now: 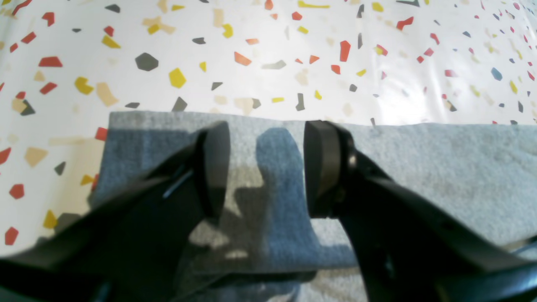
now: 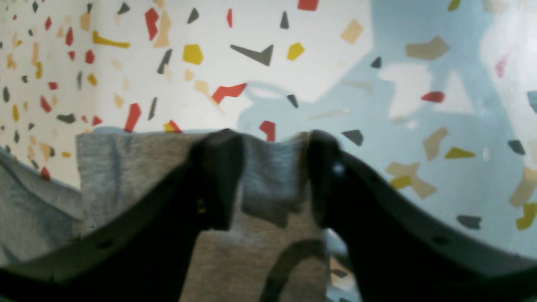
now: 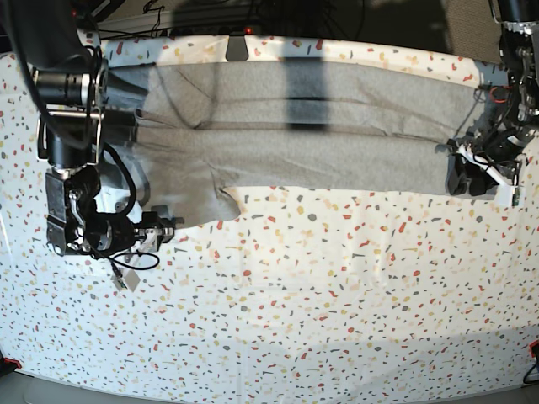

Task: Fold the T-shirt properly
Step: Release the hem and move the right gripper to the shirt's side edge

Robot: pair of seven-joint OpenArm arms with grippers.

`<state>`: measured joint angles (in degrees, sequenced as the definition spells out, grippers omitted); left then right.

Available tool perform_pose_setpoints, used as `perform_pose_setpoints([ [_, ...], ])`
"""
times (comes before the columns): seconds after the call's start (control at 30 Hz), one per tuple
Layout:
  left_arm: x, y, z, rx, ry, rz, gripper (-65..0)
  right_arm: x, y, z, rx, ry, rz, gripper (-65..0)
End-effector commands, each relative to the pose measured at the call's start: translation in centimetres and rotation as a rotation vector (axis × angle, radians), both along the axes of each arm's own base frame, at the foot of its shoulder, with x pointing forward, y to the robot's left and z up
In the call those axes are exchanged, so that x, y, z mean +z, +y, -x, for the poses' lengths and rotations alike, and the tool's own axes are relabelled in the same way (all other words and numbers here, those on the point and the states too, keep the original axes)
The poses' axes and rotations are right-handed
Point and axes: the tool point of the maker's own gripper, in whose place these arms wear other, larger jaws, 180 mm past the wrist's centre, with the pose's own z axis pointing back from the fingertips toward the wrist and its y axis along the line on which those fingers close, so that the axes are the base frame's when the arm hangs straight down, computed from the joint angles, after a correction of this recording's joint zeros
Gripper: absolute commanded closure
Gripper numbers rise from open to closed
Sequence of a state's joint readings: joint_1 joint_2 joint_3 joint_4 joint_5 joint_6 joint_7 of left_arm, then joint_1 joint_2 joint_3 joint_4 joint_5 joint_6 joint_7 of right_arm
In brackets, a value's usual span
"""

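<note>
The grey T-shirt (image 3: 295, 126) lies stretched along the far side of the table, folded lengthwise into a long band. In the left wrist view my left gripper (image 1: 267, 134) stands open just above a flat corner of the T-shirt (image 1: 419, 167), one finger on each side of a strip of cloth. In the base view the left gripper (image 3: 461, 175) sits at the band's right end. My right gripper (image 2: 272, 142) has its jaws apart with a raised fold of the T-shirt (image 2: 126, 167) between them; a curved shadow shows below. The right gripper (image 3: 164, 227) is at the band's left end.
The table (image 3: 295, 295) wears a white cloth with coloured flecks, slightly wrinkled near the middle. A loose cable with a tag (image 3: 126, 273) hangs by the right arm's wrist. A dark shadow band (image 3: 307, 93) crosses the shirt at the far edge.
</note>
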<state>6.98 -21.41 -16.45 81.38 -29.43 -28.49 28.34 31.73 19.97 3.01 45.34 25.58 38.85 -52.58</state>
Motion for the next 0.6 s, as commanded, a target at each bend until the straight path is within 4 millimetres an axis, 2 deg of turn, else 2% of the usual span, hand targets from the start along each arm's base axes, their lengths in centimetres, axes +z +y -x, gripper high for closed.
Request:
perform_pose_setpoints([
  [0.0, 1.7, 0.5, -0.9, 0.0, -0.056, -0.009, -28.1, 1.2, -0.6, -0.9, 0.001, -0.019, 0.014, -17.0],
  [0.1, 1.7, 0.6, -0.9, -0.001, -0.056, -0.01, -28.1, 1.0, -0.7, -0.5, 0.008, 0.006, 0.024, 0.0],
  [0.2, 1.7, 0.6, -0.9, -0.001, -0.056, -0.01, -28.1, 1.2, -1.1, -0.6, 0.016, 0.002, 0.053, 0.0],
  [0.43, 1.1, 0.9, -0.7, -0.01, -0.036, -0.066, -28.1, 4.2, -0.6, -0.7, 0.097, -0.045, 0.122, 0.0],
  [0.57, 1.1, 1.0, -0.7, -0.01, -0.036, -0.068, -28.1, 5.6, 1.3, 0.4, 0.149, -0.136, 0.114, 0.0],
])
